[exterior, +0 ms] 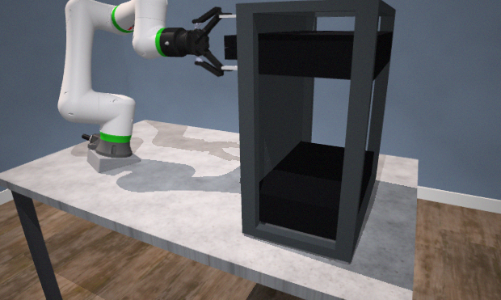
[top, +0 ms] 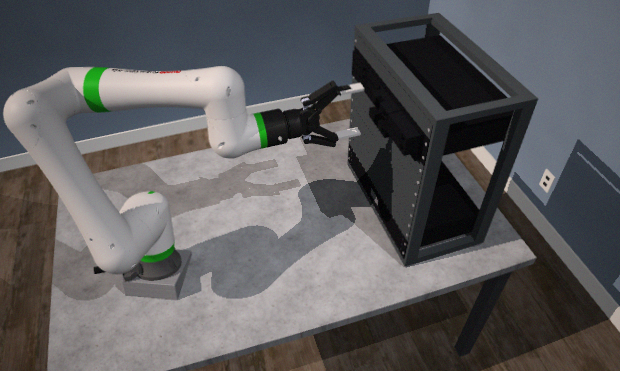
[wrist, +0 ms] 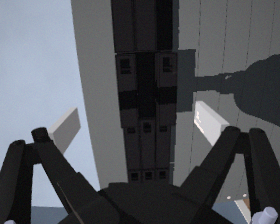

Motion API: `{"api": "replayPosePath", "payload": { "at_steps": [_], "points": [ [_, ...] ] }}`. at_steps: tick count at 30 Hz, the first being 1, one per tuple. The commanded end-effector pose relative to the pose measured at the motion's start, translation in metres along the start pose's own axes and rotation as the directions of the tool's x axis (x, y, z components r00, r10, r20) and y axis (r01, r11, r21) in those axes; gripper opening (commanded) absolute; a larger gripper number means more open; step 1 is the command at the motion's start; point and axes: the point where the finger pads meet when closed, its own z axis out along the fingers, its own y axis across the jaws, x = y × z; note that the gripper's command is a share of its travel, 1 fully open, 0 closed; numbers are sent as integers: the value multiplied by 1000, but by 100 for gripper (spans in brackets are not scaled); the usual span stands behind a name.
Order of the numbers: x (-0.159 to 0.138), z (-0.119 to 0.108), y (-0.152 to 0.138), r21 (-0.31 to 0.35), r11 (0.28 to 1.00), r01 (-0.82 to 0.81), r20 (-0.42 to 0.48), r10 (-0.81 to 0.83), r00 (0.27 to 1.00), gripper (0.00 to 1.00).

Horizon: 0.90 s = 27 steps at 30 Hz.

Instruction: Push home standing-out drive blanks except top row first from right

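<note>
We brought the pincer (top: 334,112) up to the front of the rack (top: 520,133) on the worktop (top: 280,283), level with the black drive unit (exterior: 303,55) near the top, where the blanks (wrist: 145,76) sit in dark rows. The wrist view showed the grid turned on its side, so we could not say with confidence which blanks stood proud or which was the one to leave alone.

To do this step well, we judged that the arm (top: 150,83) should settle on one proud blank, meet its face squarely with a single fingertip or the closed fingers, and press straight in along the blank's own line until it stopped flush with its neighbours. A slow, steady push looked wise, since the contact sits high on a tall frame and a hard shove could rock or slide it. The blank at the far right of the top row had to stay untouched.

The pincer was spread to its full width and held nothing. Its pale fingertips (exterior: 229,68) reached close to the rack's front, one above and one below the drive unit; whether they touched the panel we could not tell.
</note>
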Motion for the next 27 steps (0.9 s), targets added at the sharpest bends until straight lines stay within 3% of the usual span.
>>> {"api": "replayPosePath", "payload": {
  "at_steps": [1,15,16,27],
  "points": [
    [0,0,0,0,1000,0,0,0,1000,100],
    [0,0,0,0,1000,0,0,0,1000,100],
    [0,0,0,0,1000,0,0,0,1000,0],
    [0,0,0,0,1000,0,0,0,1000,0]
  ]
}}
